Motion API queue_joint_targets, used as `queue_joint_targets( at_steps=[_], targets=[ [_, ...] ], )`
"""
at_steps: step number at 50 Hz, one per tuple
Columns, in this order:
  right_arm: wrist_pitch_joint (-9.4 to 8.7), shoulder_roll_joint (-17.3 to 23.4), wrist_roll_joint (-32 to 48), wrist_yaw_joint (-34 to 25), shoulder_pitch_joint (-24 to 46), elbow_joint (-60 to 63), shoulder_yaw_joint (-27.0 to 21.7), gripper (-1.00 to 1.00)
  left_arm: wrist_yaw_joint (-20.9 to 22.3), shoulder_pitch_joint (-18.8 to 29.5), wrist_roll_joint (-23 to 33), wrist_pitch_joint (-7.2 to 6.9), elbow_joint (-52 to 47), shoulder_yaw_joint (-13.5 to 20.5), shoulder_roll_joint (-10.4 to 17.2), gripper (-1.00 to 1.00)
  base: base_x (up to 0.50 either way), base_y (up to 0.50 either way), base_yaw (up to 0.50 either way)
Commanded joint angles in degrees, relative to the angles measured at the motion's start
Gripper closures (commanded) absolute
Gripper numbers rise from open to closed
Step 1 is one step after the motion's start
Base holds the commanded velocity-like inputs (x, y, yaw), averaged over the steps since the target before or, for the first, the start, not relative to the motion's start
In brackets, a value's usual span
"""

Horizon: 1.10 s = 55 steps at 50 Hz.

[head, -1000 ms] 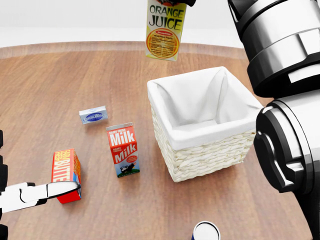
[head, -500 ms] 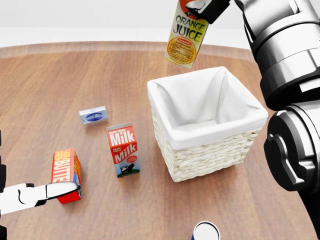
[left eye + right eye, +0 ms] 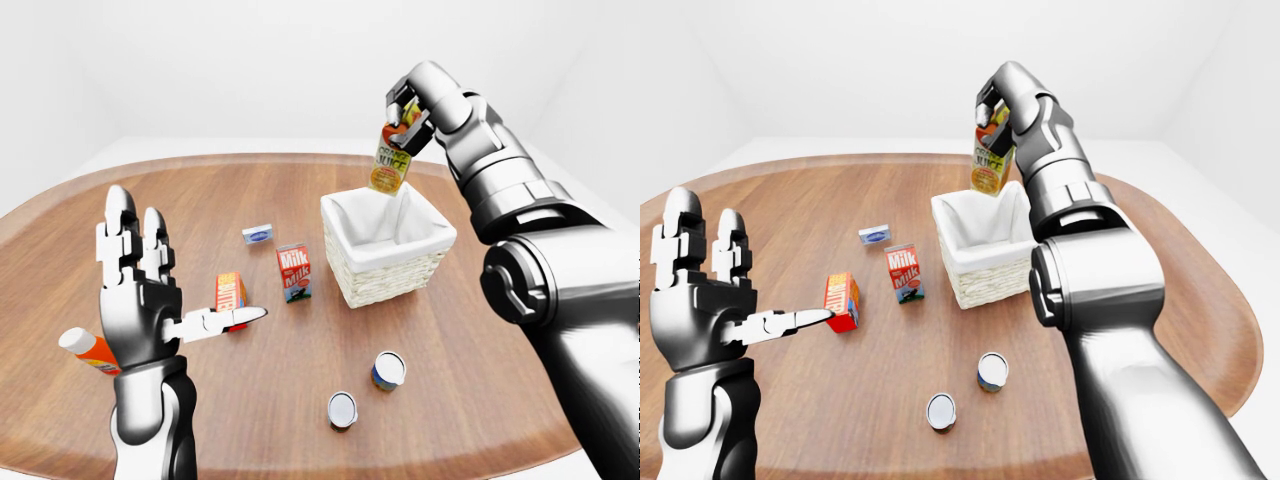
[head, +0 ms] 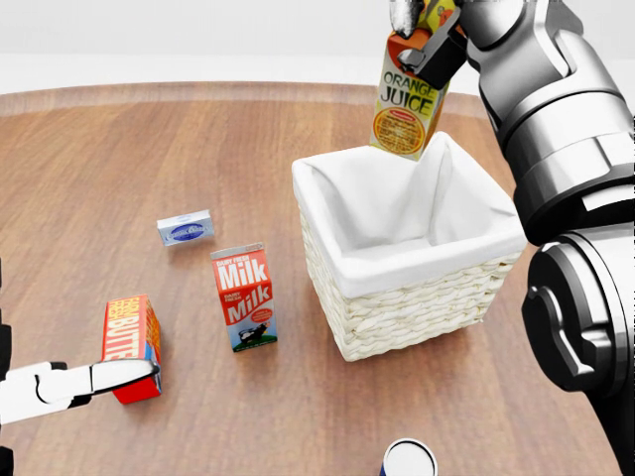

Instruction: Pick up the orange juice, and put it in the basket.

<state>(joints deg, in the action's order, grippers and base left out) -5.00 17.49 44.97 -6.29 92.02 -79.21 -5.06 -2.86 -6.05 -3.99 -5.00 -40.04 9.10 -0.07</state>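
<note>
- Fingers (image 4: 405, 15) of right hand (image 4: 422, 35): clenched on the top of the orange juice (image 4: 407, 106), upper right of head view.
- Orange juice: tilted carton, hanging over the basket (image 4: 417, 297) at its upper rim.
- Left hand (image 3: 140, 290): fingers spread, grasping nothing, lower left.
- Milk carton (image 4: 244, 297): upright, left of basket.

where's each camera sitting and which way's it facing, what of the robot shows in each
Head view: on the head, looking steeply down at the table; basket, milk; right hand holding the orange juice at the top, one left finger at lower left.
Left-eye view: on the head, wider and flatter, taking in the whole table; raised open left hand, right arm.
Right-eye view: its twin, shifted slightly sideways; same hands.
All three share the juice above the basket.
</note>
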Motion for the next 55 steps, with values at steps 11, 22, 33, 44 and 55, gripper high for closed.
queue_joint_targets(
  at_steps=[11, 22, 33, 44, 55],
  targets=[
    [0.00, -1.55, 3.38, 2.05, -2.07, 0.77, -1.02, 1.00, -0.07, -0.10, -0.10, 0.00, -0.15, 0.03, -0.03, -1.00, 0.04, 0.00, -0.02],
    [0.00, -2.20, 5.82, 3.07, -3.96, 0.57, -0.39, 1.00, -0.02, -0.17, -0.23, 0.00, -0.04, 0.11, -0.05, -1.00, 0.04, 0.00, -0.02],
    [0.00, -2.41, 6.86, 4.38, -5.08, 0.50, -1.02, 1.00, -0.04, -0.10, -0.24, 0.00, 0.09, 0.14, -0.01, -1.00, 0.04, 0.00, -0.02],
    [0.00, -2.69, 6.60, 6.80, -5.91, 0.44, -1.64, 1.00, -0.14, -0.06, -0.25, 0.00, 0.04, 0.10, -0.02, -1.00, 0.04, 0.00, -0.02],
    [0.18, -2.85, 6.14, 9.79, -6.35, 0.38, -2.11, 1.00, -0.15, -0.12, -0.25, 0.00, -0.08, 0.11, -0.01, -1.00, 0.04, 0.00, -0.02]
  ],
)
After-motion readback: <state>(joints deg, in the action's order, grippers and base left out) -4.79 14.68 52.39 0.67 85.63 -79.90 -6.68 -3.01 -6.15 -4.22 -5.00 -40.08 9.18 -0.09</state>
